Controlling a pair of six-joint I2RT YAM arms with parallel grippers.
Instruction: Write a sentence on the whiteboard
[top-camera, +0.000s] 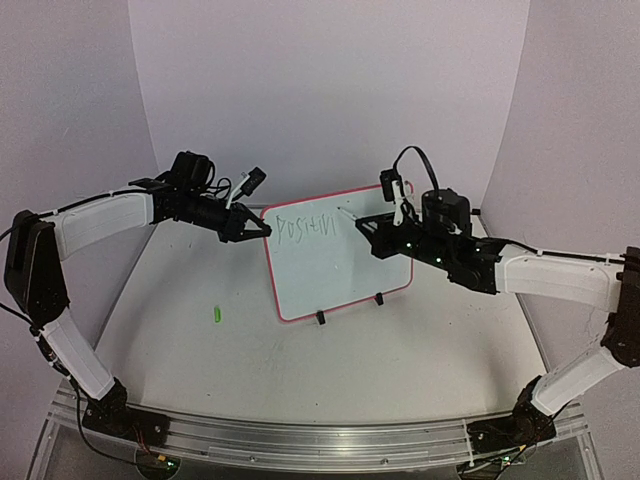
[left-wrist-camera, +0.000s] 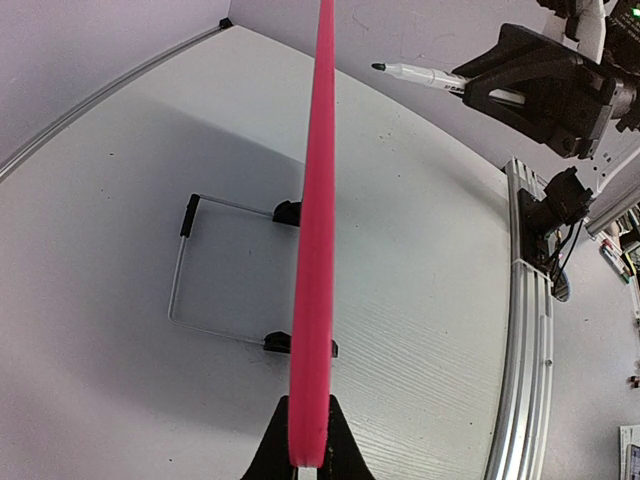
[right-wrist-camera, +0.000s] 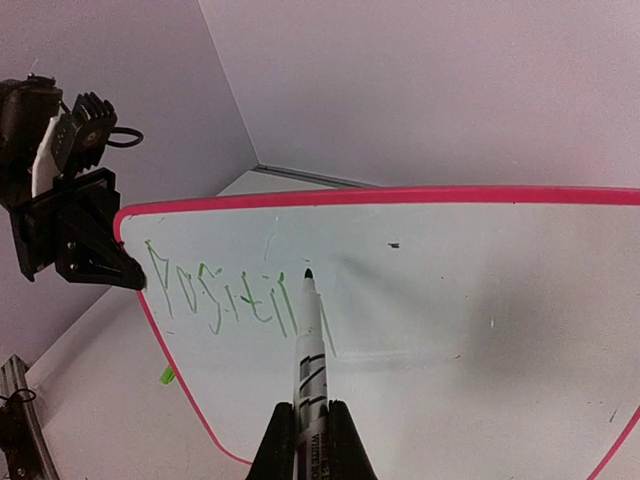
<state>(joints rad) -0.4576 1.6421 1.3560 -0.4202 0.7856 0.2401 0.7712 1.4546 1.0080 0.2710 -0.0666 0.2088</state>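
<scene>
My left gripper (top-camera: 262, 229) is pinched on the red-pink rim of the whiteboard (top-camera: 335, 265), which stands near upright on two black clip feet at the middle of the table (top-camera: 400, 350). The sentence (top-camera: 305, 228) is partial: one line of thin green capitals across the upper left, reading roughly "POSITIVI". My right gripper (top-camera: 368, 226) is clamped on a marker (right-wrist-camera: 309, 340), tip just beside the last stroke; contact cannot be confirmed

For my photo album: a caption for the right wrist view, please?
Right gripper holding a marker before the whiteboard, the sentence only begun in green.
</scene>
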